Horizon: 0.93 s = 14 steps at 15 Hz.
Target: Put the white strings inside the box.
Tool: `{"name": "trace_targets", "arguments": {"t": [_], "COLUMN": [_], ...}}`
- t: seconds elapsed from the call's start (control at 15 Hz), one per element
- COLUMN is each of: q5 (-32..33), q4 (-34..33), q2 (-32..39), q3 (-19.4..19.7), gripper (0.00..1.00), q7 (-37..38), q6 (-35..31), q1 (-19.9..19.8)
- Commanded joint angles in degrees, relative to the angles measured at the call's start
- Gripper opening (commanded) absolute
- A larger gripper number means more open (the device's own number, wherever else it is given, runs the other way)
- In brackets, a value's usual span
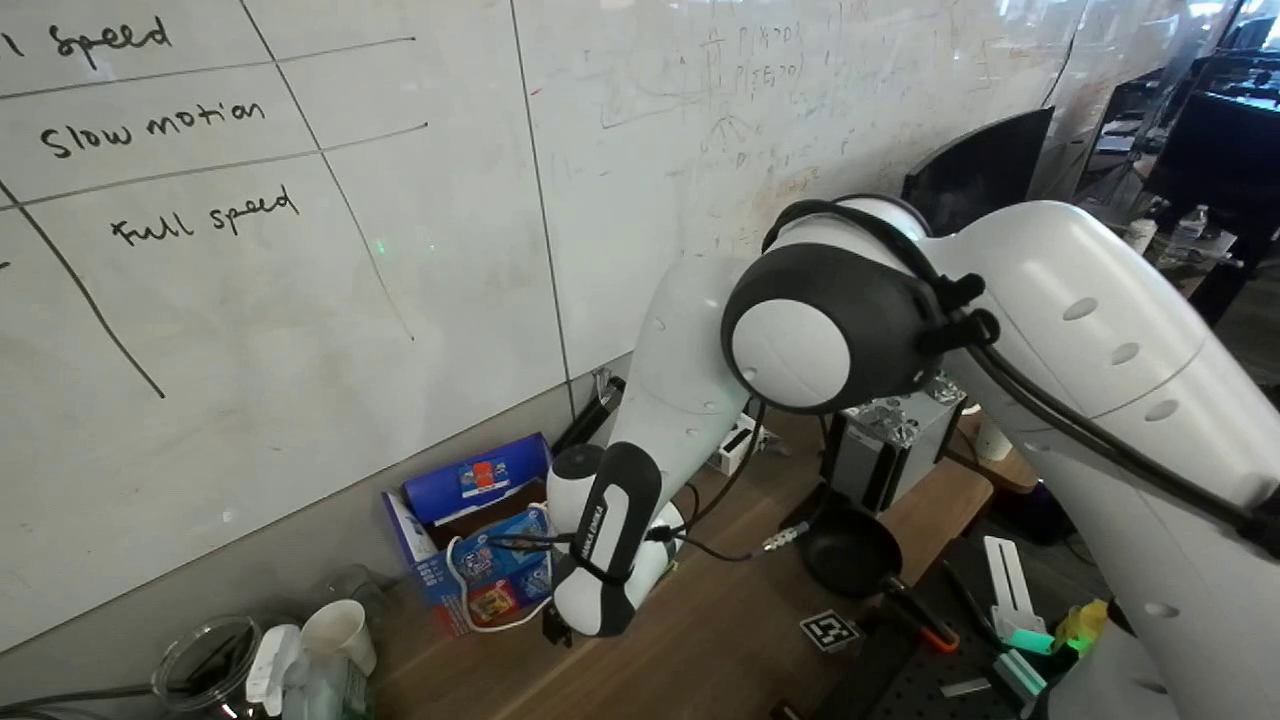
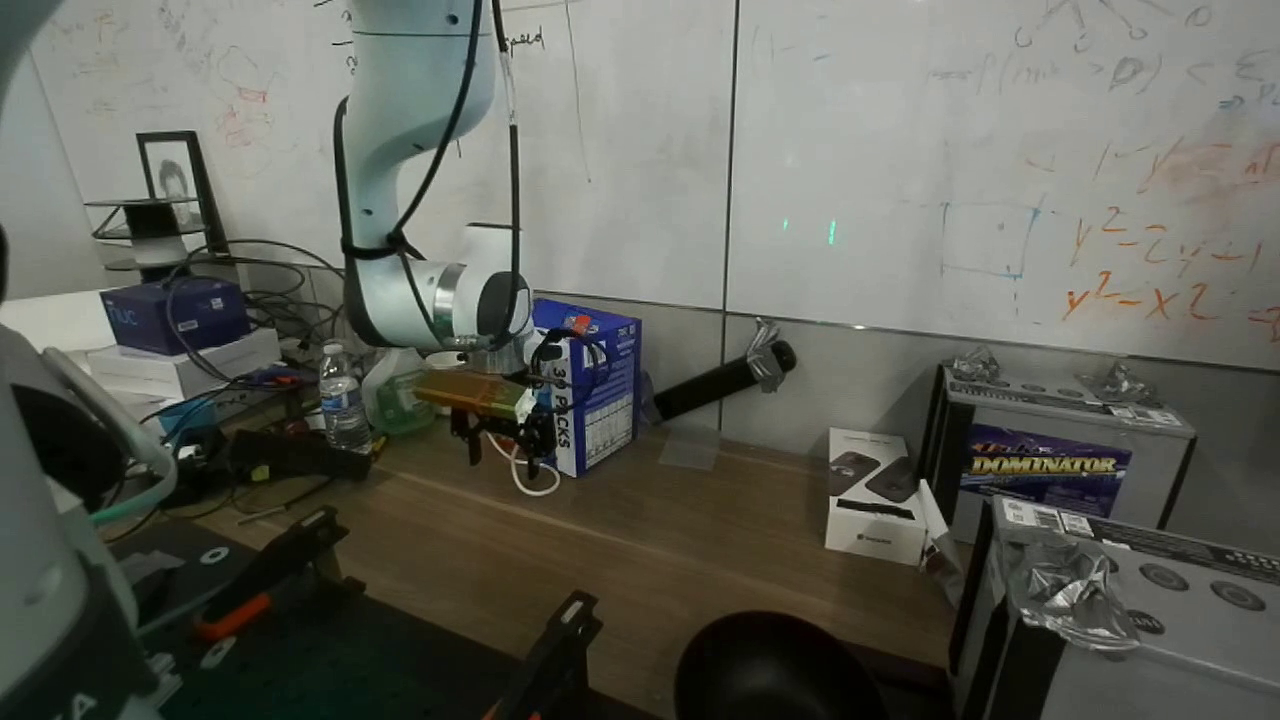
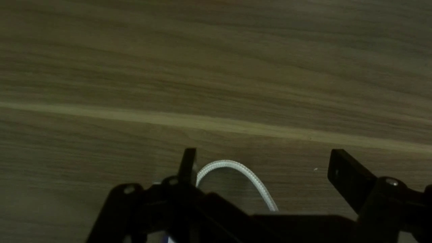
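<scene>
Low centre in the wrist view, see a curl of the white strings (image 3: 236, 165) between the fingers (image 3: 351, 179), spread wide and released, just beside the finger at left; cannot judge depth or contact. Lose one end behind that finger, the other behind dark housing (image 3: 303, 229). Left of centre in an exterior view, find the strings draped against the printed side of the box (image 1: 500, 565), partly covered by the arm (image 1: 820, 330); can barely make out the fingers there.
</scene>
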<state>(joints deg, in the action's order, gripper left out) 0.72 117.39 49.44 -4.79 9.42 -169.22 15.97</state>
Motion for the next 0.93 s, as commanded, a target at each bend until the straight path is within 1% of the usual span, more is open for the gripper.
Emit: {"name": "trace_targets", "arguments": {"t": [0.0, 0.53, 0.87], "q5": [-0.05, 0.27, 0.20], "q4": [-3.93, -11.43, -15.47], "q2": [3.58, 10.00, 12.54], "q3": [0.33, 1.11, 1.59], "gripper": [1.00, 1.00, 1.00], "q7": [-1.63, -3.16, -3.52], "q6": [-2.21, -1.48, -0.94], "q1": [0.12, 0.11, -0.28]}}
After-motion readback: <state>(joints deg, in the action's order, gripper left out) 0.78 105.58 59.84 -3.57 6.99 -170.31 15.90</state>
